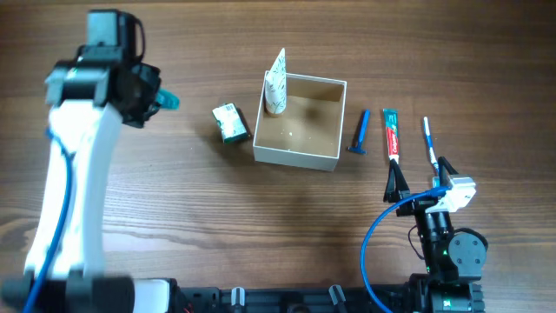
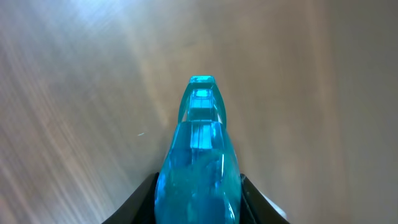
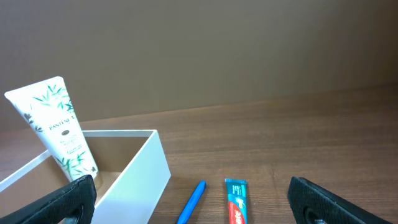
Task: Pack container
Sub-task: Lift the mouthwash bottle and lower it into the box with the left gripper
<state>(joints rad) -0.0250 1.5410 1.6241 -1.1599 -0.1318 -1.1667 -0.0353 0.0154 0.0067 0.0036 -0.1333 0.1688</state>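
The left gripper (image 1: 159, 97) is closed on a clear blue item (image 2: 199, 149). The right gripper (image 1: 420, 181) is wide open and holds nothing. The container (image 1: 295, 155) stands in the middle of the table (image 1: 261, 226), with a white tube (image 1: 276, 83) leaning inside.

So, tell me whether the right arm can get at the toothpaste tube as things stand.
Probably yes. The right gripper stands open just short of the toothpaste tube, which lies flat. The blue razor and the toothbrush lie either side, apart from it, blocking nothing.
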